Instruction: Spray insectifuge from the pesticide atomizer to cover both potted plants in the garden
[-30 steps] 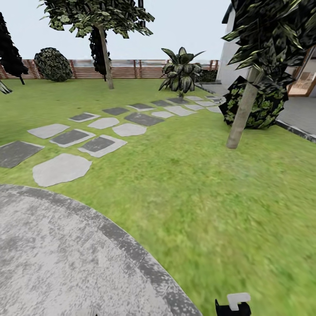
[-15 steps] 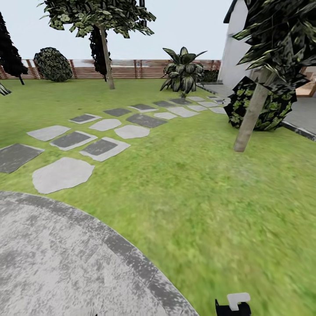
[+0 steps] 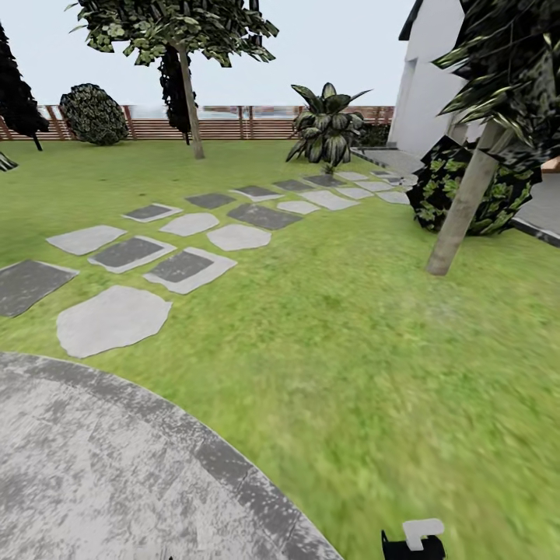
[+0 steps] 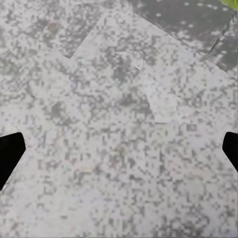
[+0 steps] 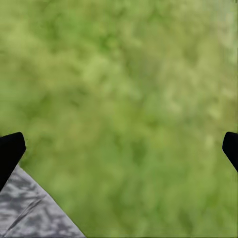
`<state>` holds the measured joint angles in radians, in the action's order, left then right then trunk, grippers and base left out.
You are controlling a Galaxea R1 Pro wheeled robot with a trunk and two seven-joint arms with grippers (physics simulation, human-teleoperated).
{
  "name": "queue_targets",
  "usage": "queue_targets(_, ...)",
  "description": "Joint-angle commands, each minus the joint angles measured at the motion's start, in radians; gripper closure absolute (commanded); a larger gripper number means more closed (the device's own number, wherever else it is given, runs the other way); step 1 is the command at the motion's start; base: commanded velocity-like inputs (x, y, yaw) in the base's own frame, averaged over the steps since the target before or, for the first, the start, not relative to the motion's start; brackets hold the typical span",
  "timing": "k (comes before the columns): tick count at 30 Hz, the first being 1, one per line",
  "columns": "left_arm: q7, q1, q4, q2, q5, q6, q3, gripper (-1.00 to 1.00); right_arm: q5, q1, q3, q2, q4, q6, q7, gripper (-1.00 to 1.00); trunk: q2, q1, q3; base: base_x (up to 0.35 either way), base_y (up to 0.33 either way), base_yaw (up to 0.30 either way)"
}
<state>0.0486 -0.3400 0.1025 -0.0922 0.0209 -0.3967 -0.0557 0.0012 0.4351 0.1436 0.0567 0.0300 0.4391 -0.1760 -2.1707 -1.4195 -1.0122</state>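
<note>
Head view: green lawn [image 3: 365, 342] across most of the ground, with the round grey gravelly patio [image 3: 93, 467] at the near left, its darker rim curving toward the bottom edge. A run of irregular grey stepping slabs [image 3: 117, 317] leads away across the grass toward a spiky striped agave [image 3: 327, 128]. Behind it, a brown slatted wooden fence [image 3: 225, 124] closes the far side. A thin-trunked tree [image 3: 183, 47] stands before the fence, a round dark shrub [image 3: 93, 114] to its left. At right, a leaning tree trunk [image 3: 465, 210] rises from the grass in front of a dark leafy bush [image 3: 474, 190]; a white building wall [image 3: 428, 78] stands beyond.

Pesticide atomizer and potted plants: no location to record from these views.

A small black-and-white robot part [image 3: 414, 538] sits at the bottom edge (probably arm hardware; too little shows to say which).

Left wrist view: left gripper [image 4: 119, 148] over speckled grey patio surface; two dark fingertips [image 4: 10, 151] at opposite picture edges, jaws wide apart, nothing between them.

Right wrist view: right gripper [image 5: 119, 148] over blurred grass, a patio corner at one side; fingertips [image 5: 10, 148] likewise far apart, holding nothing.
</note>
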Motion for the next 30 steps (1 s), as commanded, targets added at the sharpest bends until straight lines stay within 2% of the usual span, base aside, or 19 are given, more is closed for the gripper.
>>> queue_targets(1, 0.005, -0.001, -0.001, 0.0, 0.002, -0.003, -0.005, -1.0, 0.0, 0.001, 0.008, 0.0, -0.001, 0.001, -0.007, -1.0, 0.0, 0.0, -0.001, 0.279, 0.204, 0.0)
queue_targets(30, 0.005, -0.001, -0.001, 0.0, 0.002, -0.004, -0.004, -1.0, -0.001, 0.001, 0.008, 0.0, -0.001, 0.002, -0.008, -1.0, 0.0, 0.0, 0.0, 0.279, 0.204, 0.006)
